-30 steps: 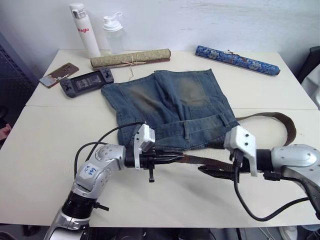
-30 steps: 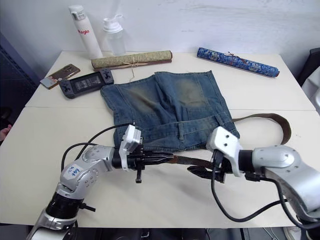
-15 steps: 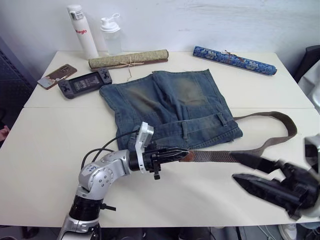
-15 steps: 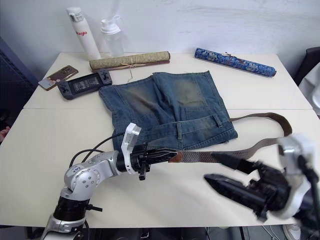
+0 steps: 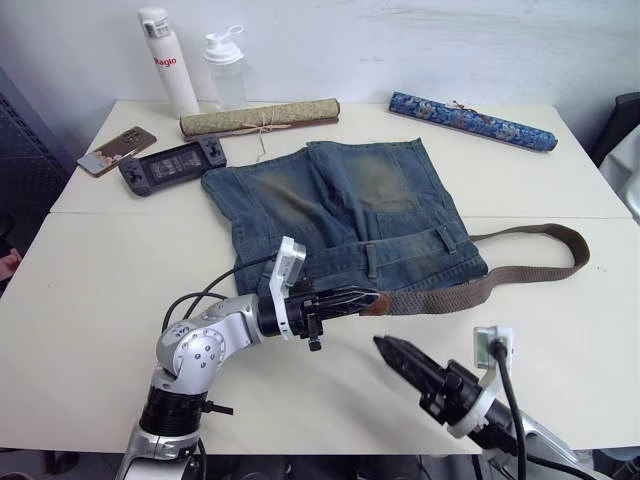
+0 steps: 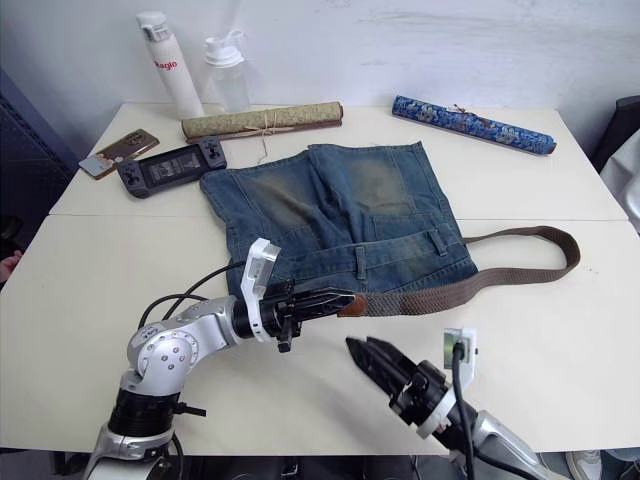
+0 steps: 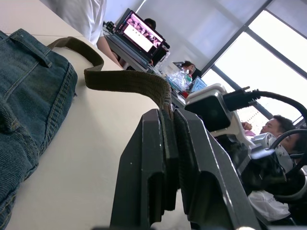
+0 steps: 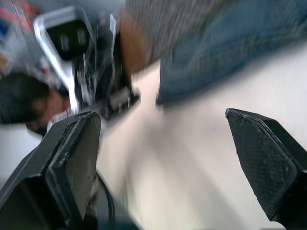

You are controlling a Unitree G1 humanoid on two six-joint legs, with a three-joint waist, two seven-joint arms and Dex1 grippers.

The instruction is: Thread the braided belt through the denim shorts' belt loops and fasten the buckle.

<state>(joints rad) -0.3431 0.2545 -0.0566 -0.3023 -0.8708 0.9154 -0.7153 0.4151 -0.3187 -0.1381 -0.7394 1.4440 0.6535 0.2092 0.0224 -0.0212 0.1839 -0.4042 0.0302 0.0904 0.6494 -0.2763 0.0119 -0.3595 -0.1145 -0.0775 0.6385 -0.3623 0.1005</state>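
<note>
Gripping the brown woven braided belt (image 5: pixel 440 299) by its end, our left gripper (image 5: pixel 362 299) sits clamped beside the faded blue denim shorts (image 5: pixel 340 215) on the cream table (image 5: pixel 90 280). Our right gripper (image 5: pixel 392 352) hangs spread wide and empty above the table, near the strap.

Cream-white rectangular surface (image 5: pixel 90 290) carrying faded blue denim shorts (image 5: pixel 340 215), brown braided belt (image 5: pixel 520 270), two rolled scrolls, bottles, phone and black game controller at upper frame.

a: any writing to read here?
b: red letters on the tall white bottle (image 5: pixel 169 62) at the back of the surface (image 5: pixel 90 300), maybe "eaglo", though the first letter is unclear.
a: anything else?
b: no, nothing else is legible.
</note>
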